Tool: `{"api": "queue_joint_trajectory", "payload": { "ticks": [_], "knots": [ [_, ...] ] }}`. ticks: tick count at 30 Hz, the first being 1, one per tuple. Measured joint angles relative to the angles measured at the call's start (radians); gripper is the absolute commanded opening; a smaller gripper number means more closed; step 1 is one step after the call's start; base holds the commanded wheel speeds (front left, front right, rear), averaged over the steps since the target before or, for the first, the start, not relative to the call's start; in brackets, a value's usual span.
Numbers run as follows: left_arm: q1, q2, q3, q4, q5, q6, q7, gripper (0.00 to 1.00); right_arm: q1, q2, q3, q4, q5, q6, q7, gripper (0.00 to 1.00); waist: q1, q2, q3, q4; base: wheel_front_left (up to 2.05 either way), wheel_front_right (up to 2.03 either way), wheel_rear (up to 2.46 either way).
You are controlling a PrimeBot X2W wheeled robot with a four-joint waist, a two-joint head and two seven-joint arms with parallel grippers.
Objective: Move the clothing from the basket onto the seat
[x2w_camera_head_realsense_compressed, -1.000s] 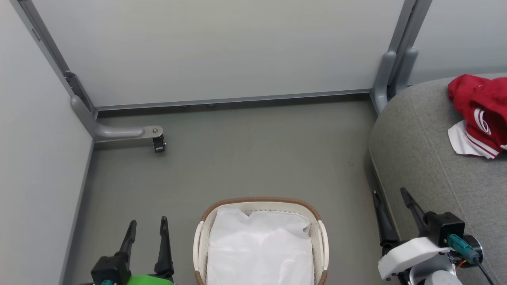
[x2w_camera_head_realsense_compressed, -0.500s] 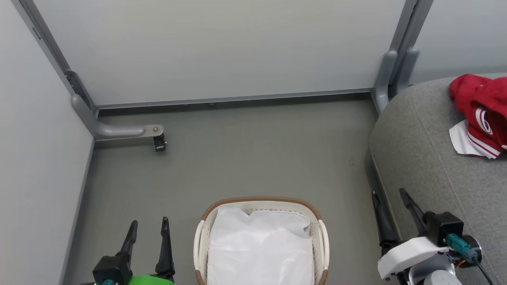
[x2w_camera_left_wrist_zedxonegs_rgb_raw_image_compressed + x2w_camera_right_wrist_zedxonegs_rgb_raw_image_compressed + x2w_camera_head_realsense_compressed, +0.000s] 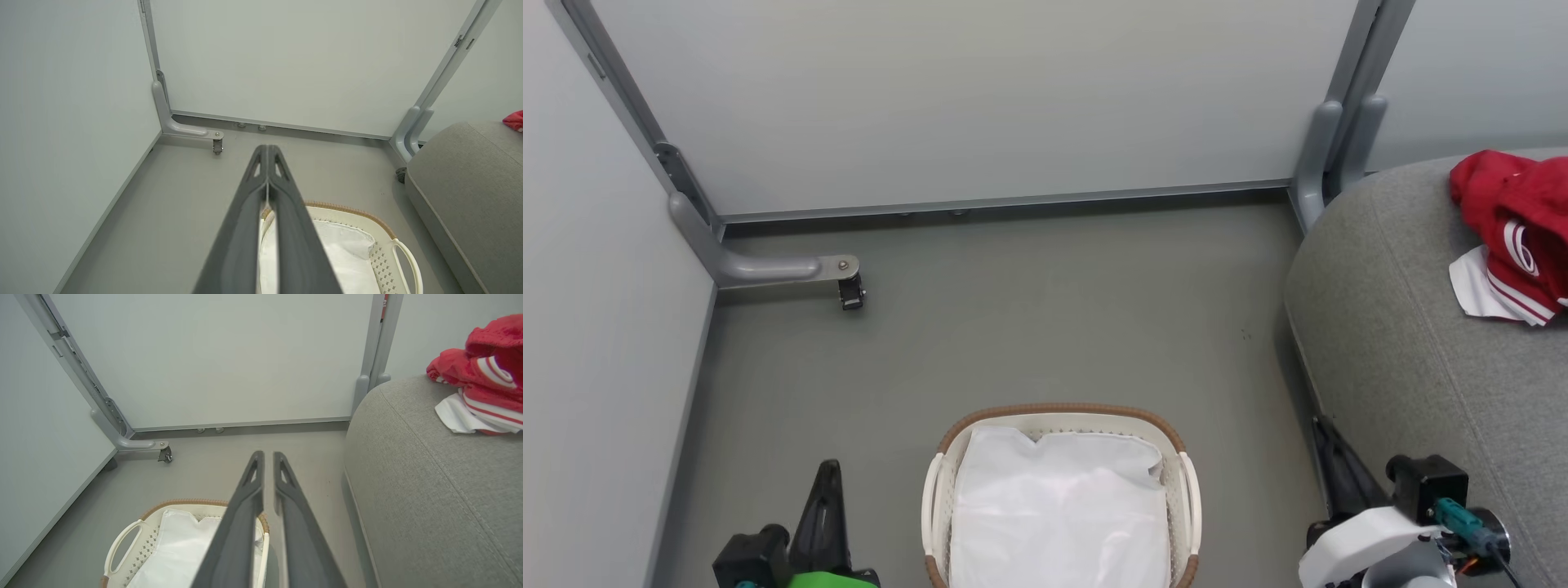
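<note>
Basket [image 3: 1058,412]: one, near centre. Basket handles [image 3: 929,498]: two, left and right. White liner cloth [image 3: 1058,514]: one, inside it. Seat [image 3: 1405,343]: one, right. Clothing [image 3: 1511,204]: one red-and-white heap on seat, far right — garment count unclear. Caster [image 3: 851,294]: one, far left. Grippers: two — left gripper [image 3: 829,472], right gripper [image 3: 1321,426].

Smooth perforated plastic basket [image 3: 1058,412], matt grey fabric seat [image 3: 1405,343]; soft cloth clothing [image 3: 1515,204]

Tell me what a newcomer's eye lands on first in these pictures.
The bright red clothing stands out first, heaped on the grey seat at the right edge of the head view. Next comes the basket at bottom centre on the floor, holding a white liner cloth.
</note>
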Motion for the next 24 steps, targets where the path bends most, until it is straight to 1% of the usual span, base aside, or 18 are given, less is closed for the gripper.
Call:
{"api": "queue_joint_trajectory", "payload": {
  "ticks": [4, 14, 24],
  "knots": [
    [0.0, -0.001, 0.001, 0.024, -0.02, 0.0, 0.007, 0.0, 0.015, 0.002, 0.0, 0.025, 0.017, 0.0, 0.01, 0.0, 0.0, 0.0, 0.0, -0.001, 0.0, 0.0, 0.0],
    [-0.004, 0.0, 0.023, 0.023, -0.203, -0.014, 0.052, 0.0, 0.014, 0.002, -0.021, 0.015, 0.207, 0.0, 0.058, 0.0, 0.0, 0.0, -0.001, -0.005, 0.0, 0.0, 0.0],
    [-0.025, 0.003, 0.045, 0.023, -0.362, -0.028, 0.089, 0.0, 0.01, 0.001, -0.038, -0.001, 0.374, 0.0, 0.101, 0.0, 0.0, 0.0, -0.002, -0.009, 0.0, 0.0, 0.0]
  ]
}}
